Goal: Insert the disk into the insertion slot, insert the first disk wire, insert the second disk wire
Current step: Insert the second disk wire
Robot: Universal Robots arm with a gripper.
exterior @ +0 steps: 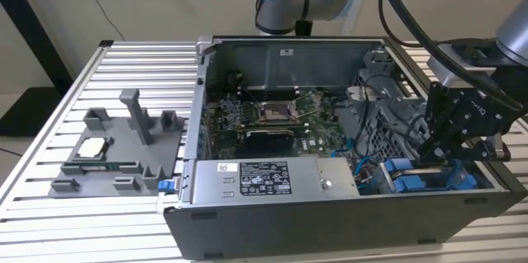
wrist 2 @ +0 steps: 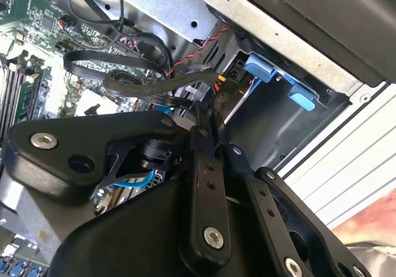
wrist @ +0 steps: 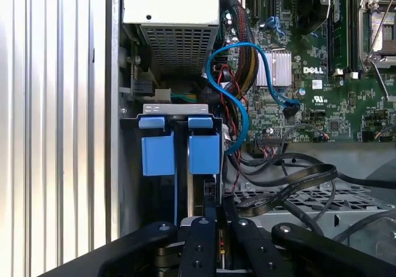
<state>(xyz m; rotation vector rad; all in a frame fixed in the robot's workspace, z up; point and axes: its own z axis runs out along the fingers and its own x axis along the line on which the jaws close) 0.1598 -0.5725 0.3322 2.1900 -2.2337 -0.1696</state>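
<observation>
The disk [wrist: 199, 187] stands edge-on in the insertion slot, its blue carrier frame [wrist: 204, 154] seated in the drive bay at the case's front corner. In the exterior view the same blue carrier [exterior: 404, 179] lies low on the exterior view's right. My gripper [exterior: 429, 158] reaches down into that bay, right at the disk's rear edge. In both wrist views its fingers are drawn close together, gripper [wrist: 213, 218] and gripper [wrist 2: 201, 119], pinching what looks like a black disk wire plug [wrist: 214, 210]. The plug's seat in the disk is hidden behind the fingers.
A silver power supply box [exterior: 264, 179] fills the case front beside the bay. The motherboard [exterior: 272, 114] lies behind it. A blue data cable [wrist: 247, 48] and several black cables [wrist 2: 124, 79] loop close to the gripper. A grey fixture tray [exterior: 115, 151] sits on the slatted table.
</observation>
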